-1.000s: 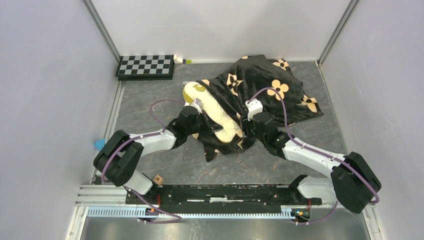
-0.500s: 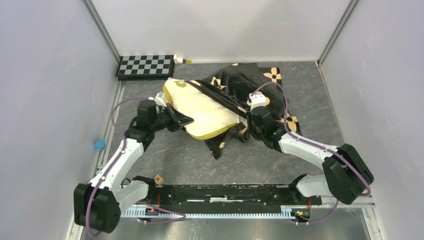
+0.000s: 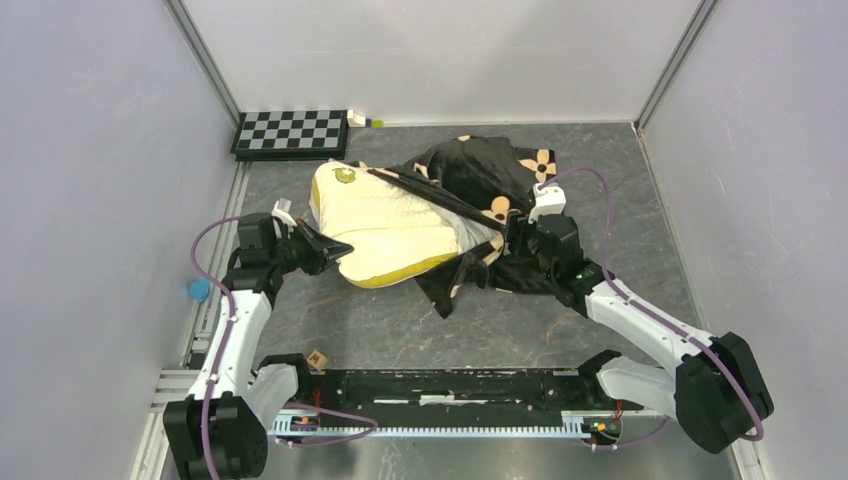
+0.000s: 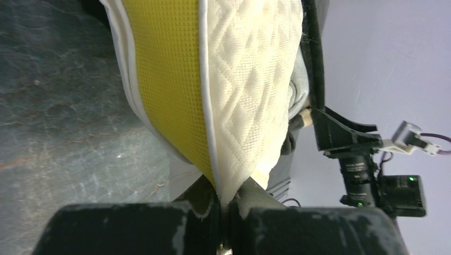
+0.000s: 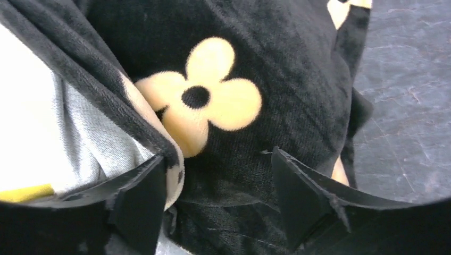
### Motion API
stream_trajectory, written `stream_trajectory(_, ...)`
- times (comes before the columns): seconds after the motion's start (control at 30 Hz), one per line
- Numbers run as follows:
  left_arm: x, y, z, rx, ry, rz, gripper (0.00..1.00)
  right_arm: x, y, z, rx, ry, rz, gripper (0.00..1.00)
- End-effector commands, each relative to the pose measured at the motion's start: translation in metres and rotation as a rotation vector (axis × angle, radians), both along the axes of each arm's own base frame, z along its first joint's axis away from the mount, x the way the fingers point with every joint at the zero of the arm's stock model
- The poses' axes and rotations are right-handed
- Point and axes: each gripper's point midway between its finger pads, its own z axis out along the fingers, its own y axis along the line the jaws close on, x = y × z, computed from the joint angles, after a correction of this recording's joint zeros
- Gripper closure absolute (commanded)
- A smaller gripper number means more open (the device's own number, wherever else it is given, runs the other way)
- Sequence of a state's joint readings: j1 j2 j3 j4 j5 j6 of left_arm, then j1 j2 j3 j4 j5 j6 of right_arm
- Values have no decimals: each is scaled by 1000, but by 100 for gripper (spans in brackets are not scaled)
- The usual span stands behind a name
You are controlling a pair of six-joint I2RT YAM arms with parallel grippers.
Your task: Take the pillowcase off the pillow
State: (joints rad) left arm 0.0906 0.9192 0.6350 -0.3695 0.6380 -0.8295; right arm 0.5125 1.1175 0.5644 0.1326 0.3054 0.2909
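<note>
Top external view gave me the pillow (image 3: 395, 225) lying left of centre on the grey bench (image 3: 380, 310), most of its quilted cream face bare, with only its right end tucked inside the mouth of the pillowcase (image 3: 490, 180); the pillowcase sat bunched behind and to the right of the pillow, black with tan flowers, and one flap trailed forward onto the bench; the left end effector (image 3: 338, 250) met the pillow at its near left corner, while the right end effector (image 3: 512, 243) sat in the gathered fabric just right of the pillow's covered end; on the left wrist view I saw the left end effector (image 4: 226, 204) clamped tight on the pillow's (image 4: 250, 79) corner, the seam pinched between the two fingers, the yellow side band (image 4: 170, 79) running up from the grip and the cream quilting beside it; on the right wrist view the right end effector (image 5: 220, 207) stood with its fingers spread wide, a thick fold of the pillowcase (image 5: 276, 79) lying between them, one tan flower (image 5: 202, 101) just beyond the tips; the left finger lay against the hem, where the grey lining (image 5: 90, 143) showed, and I could not tell whether the fold was squeezed; a checkerboard (image 3: 291, 132) lay in the far left corner, well apart from the pillow; a small wooden block (image 3: 318, 358) rested near the left arm's base.
</note>
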Motion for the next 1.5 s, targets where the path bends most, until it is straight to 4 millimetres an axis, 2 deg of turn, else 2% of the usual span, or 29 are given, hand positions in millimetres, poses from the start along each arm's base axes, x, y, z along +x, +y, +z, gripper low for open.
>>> stream_trajectory(0.0,20,26,1,145,-106,48,98,-3,4,10,-42,-2,106,17)
stream_trajectory(0.13,20,31,-1,176,-82,56,98,-11,-2,6,-53,31,107,5)
stream_trajectory(0.2,21,38,-1,206,-70,100,98,-15,-8,4,-46,36,81,2)
stream_trajectory(0.37,19,71,12,325,-73,281,98,-31,-52,-24,-91,157,-93,2)
stream_trajectory(0.5,20,84,21,394,-68,307,98,-45,-72,-42,-47,209,-145,2)
stream_trajectory(0.6,24,83,20,411,-53,262,98,-54,-75,-56,4,256,-133,2)
stream_trajectory(0.7,26,75,19,391,-62,203,98,-65,-63,-62,43,301,-52,2)
stream_trajectory(0.93,25,64,24,344,-104,175,98,-94,-50,-82,113,406,2,2)
stream_trajectory(1.07,25,62,26,328,-113,175,98,-97,-61,-87,96,396,-57,2)
stream_trajectory(1.2,26,60,32,313,-130,176,98,-94,-62,-91,78,401,-54,14)
stream_trajectory(1.33,25,61,32,315,-135,183,98,-95,-45,-97,93,436,51,23)
stream_trajectory(1.47,23,61,30,317,-132,187,98,-92,-38,-102,98,447,94,42)
